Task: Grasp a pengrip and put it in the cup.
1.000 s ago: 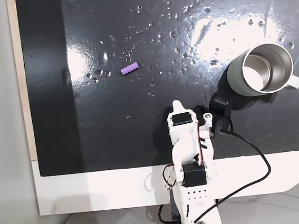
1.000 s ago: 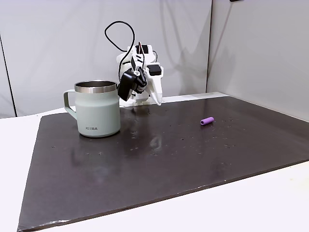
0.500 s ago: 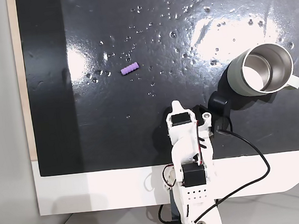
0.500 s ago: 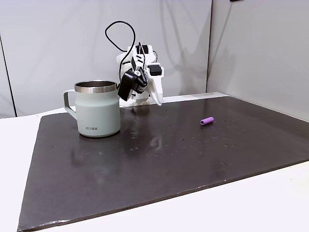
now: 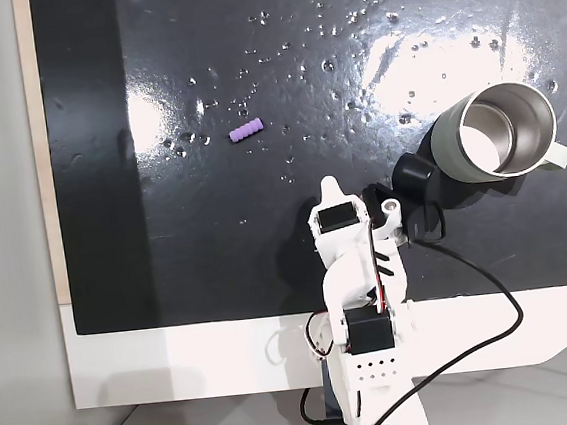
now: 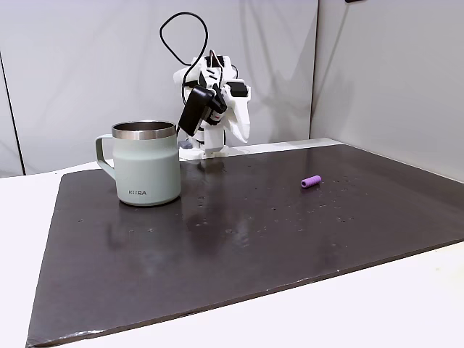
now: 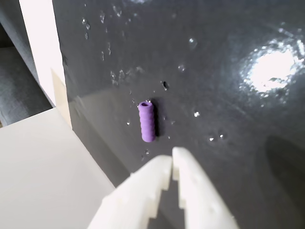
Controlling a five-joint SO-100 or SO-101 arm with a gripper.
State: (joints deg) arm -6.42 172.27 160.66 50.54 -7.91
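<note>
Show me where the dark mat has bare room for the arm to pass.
Free: the wide stretch of dark mat between the small purple ribbed pengrip and the grey-green steel-lined cup. Crowded: near the cup, where the white gripper and black wrist camera sit.

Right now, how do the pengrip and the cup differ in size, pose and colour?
The pengrip is tiny and light purple; the cup is much bigger and grey-green with a steel inside. The pengrip lies on its side, while the cup stands upright. Both rest on the dark mat, untouched.
</note>
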